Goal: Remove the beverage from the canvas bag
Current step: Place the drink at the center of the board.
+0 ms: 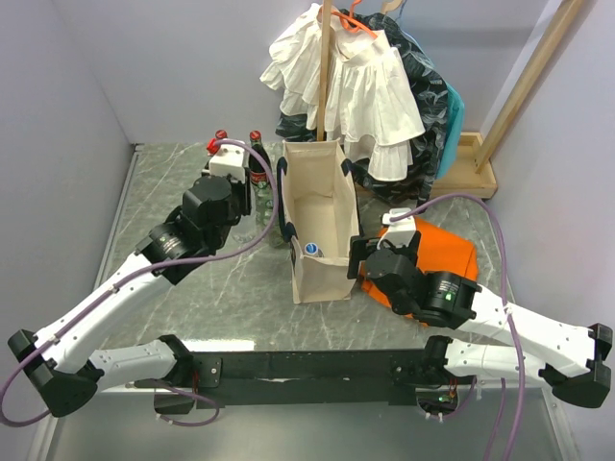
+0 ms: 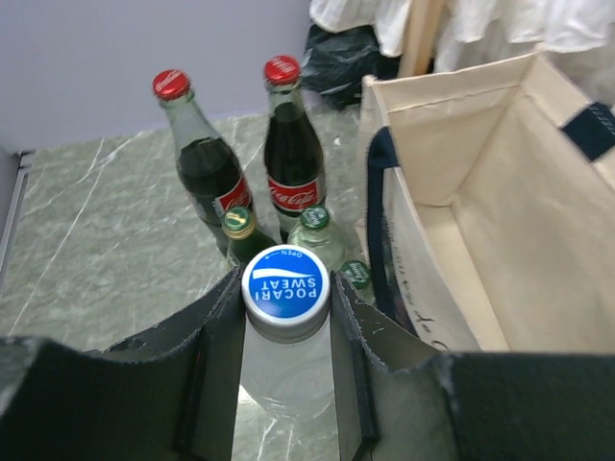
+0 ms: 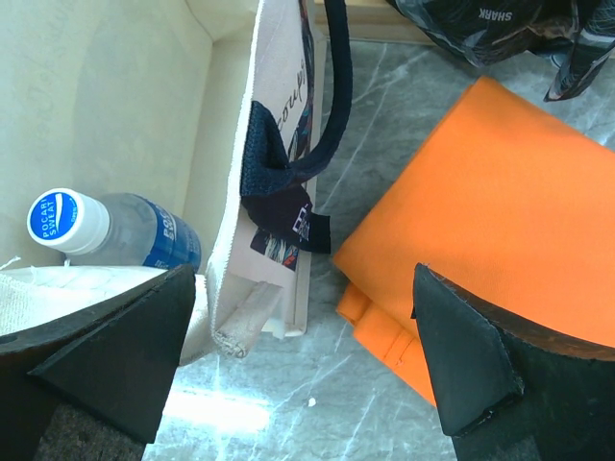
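Observation:
The cream canvas bag [image 1: 322,279] with navy handles stands open at mid-table. A clear Pocari Sweat bottle [image 2: 285,346] with a blue cap is held in the air outside it, just left of the bag wall [image 2: 452,192]. My left gripper [image 2: 285,288] is shut on that bottle's neck, both pads against it under the cap. A second Pocari Sweat bottle [image 3: 106,230] lies inside the bag near its front end [image 1: 310,250]. My right gripper [image 3: 303,279] is open beside the bag's near right corner [image 3: 259,288], with both fingers outside the bag.
Two red-capped cola bottles [image 2: 205,163] [image 2: 291,144] and three green-capped bottles [image 2: 314,219] stand just beyond the held bottle. A folded orange cloth [image 3: 480,211] lies right of the bag. White and dark clothes [image 1: 356,77] hang behind it, beside a wooden stand [image 1: 476,163].

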Available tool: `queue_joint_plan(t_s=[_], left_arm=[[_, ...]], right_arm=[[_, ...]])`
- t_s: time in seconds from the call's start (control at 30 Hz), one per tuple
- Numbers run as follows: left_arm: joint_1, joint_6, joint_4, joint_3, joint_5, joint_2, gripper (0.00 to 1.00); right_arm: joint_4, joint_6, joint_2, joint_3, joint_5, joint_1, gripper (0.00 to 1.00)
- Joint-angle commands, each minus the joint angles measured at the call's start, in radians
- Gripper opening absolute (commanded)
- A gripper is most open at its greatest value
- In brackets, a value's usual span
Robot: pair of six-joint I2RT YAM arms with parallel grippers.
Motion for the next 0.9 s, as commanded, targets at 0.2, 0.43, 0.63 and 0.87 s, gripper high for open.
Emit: queue_joint_plan(t_s=[0.2,0.43,0.63,0.87], left_arm=[[0.127,-0.061,0.225,-0.035,0.085,-0.014,0.01],[0.202,-0.111,0.273,-0.081,0.171,0.018,0.01],[0.236,-0.136,0.336,-0.144,0.191,0.026,0.01],[0.248,-0.137,0.415,-0.187,0.184,0.038,0.01]], right_arm=[[0.009,-0.003,-0.03,-0.019,0.014,-0.005,1.0],[0.01,-0.004,-0.028,-0.025,0.019,-0.005,1.0],[0.025,-0.012,-0.05,-0.038,0.025,-0.005,1.0],[0.032,-0.02,-0.054,-0.038,0.03,-0.005,1.0]])
